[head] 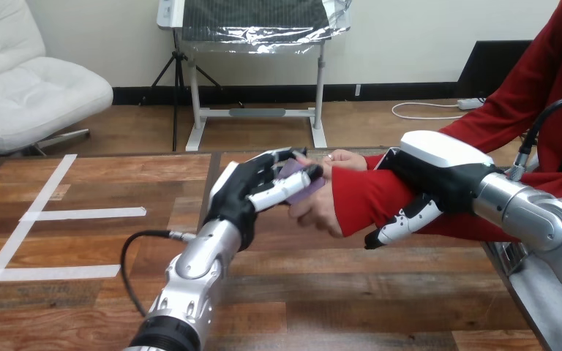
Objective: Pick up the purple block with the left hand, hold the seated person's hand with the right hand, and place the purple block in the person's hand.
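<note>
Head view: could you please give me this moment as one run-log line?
left hand: opening at purple block, at the person's hand | right hand: curled round the person's forearm | block: being released

Much of the purple block (315, 186) behind the left hand (245, 191); part of the right hand (433, 174) behind the red sleeve (362, 199)

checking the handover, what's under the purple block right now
The person's hand lies under the purple block. The left hand is letting go of the block, and its fingers cover where block and palm would meet, so contact cannot be told.
</note>
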`<state>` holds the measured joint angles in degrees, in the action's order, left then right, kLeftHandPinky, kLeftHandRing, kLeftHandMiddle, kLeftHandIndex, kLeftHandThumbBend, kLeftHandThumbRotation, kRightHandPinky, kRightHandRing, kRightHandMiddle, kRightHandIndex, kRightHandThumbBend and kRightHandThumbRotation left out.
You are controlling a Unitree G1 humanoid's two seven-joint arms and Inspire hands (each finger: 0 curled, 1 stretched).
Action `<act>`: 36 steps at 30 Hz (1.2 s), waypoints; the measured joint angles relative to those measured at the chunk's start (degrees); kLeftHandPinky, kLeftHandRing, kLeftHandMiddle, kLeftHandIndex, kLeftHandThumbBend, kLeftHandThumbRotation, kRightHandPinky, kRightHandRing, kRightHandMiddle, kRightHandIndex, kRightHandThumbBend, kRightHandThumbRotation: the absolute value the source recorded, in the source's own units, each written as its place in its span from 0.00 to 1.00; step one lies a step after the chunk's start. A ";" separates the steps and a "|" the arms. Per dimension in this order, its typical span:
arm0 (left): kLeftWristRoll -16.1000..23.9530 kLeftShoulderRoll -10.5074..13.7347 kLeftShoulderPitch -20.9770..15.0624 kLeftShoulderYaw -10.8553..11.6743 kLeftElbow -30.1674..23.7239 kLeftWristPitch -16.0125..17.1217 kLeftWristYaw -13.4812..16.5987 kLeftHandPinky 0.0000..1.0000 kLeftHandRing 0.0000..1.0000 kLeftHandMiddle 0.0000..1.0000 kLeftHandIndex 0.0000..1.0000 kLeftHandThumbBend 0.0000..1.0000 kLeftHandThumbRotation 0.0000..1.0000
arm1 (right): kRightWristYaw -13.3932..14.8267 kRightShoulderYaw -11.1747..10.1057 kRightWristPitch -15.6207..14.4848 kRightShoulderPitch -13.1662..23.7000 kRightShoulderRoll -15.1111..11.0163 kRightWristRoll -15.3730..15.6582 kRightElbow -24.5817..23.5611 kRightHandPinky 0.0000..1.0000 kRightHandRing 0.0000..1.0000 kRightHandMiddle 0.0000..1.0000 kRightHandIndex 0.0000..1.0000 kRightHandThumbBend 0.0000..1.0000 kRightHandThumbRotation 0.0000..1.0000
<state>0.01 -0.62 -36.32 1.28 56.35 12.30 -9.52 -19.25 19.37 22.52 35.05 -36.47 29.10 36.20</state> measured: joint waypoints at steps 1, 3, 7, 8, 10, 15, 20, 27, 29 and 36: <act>0.09 -0.03 0.09 -0.19 -0.47 0.00 0.01 0.72 0.83 0.86 0.83 0.54 0.67 | -0.18 0.00 0.02 0.00 0.01 0.00 0.00 0.25 0.29 0.37 0.38 0.90 0.40; 0.20 -0.08 0.31 -0.41 -1.41 0.00 0.04 0.73 0.84 0.86 0.83 0.54 0.68 | -0.53 0.00 0.14 0.00 0.02 0.00 -0.01 0.26 0.31 0.38 0.40 0.90 0.41; 0.26 0.03 1.06 -0.45 -3.71 0.02 -0.01 0.75 0.84 0.87 0.82 0.56 0.68 | -1.13 0.00 0.24 0.00 -0.03 0.07 -0.06 0.30 0.35 0.43 0.46 0.93 0.45; 0.21 0.09 1.33 -0.43 -4.37 0.03 -0.09 0.75 0.84 0.87 0.82 0.56 0.68 | -1.30 0.00 0.24 0.00 -0.08 0.10 -0.07 0.31 0.36 0.43 0.47 0.93 0.45; 0.00 0.23 1.86 -0.32 -5.58 0.05 -0.37 0.76 0.84 0.87 0.82 0.57 0.67 | -1.79 0.00 0.13 0.00 -0.22 0.13 -0.12 0.32 0.38 0.46 0.49 0.94 0.47; -1.25 0.64 3.68 0.11 -9.16 -0.24 -1.25 0.81 0.85 0.86 0.81 0.58 0.62 | -3.69 0.00 -0.63 0.00 -0.67 0.12 -0.64 0.37 0.45 0.52 0.57 0.98 0.49; -3.24 0.74 6.09 1.07 -13.70 -1.82 -2.04 0.82 0.85 0.86 0.81 0.59 0.59 | -5.97 0.00 -1.85 0.00 -1.23 0.06 -1.46 0.42 0.52 0.59 0.63 1.00 0.50; -5.30 0.97 9.96 2.03 -19.97 -3.94 -2.87 0.82 0.86 0.86 0.80 0.58 0.59 | -10.10 0.00 -5.27 0.00 -1.72 -0.08 -3.11 0.58 0.70 0.74 0.76 1.00 0.52; -5.75 1.12 11.10 2.16 -21.62 -4.47 -2.87 0.82 0.86 0.86 0.80 0.58 0.60 | -11.52 0.00 -6.61 0.00 -1.78 -0.09 -3.70 0.61 0.73 0.77 0.78 1.00 0.52; -6.27 2.07 14.85 2.24 -26.75 -5.62 -2.75 0.86 0.90 0.87 0.80 0.54 0.62 | -16.11 -0.01 -10.76 0.00 -1.94 -0.92 -5.44 0.69 0.82 0.86 0.86 1.00 0.49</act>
<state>-6.26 1.45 -21.48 3.52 29.60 6.68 -12.27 -35.36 19.36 11.76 35.05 -38.40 28.18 30.76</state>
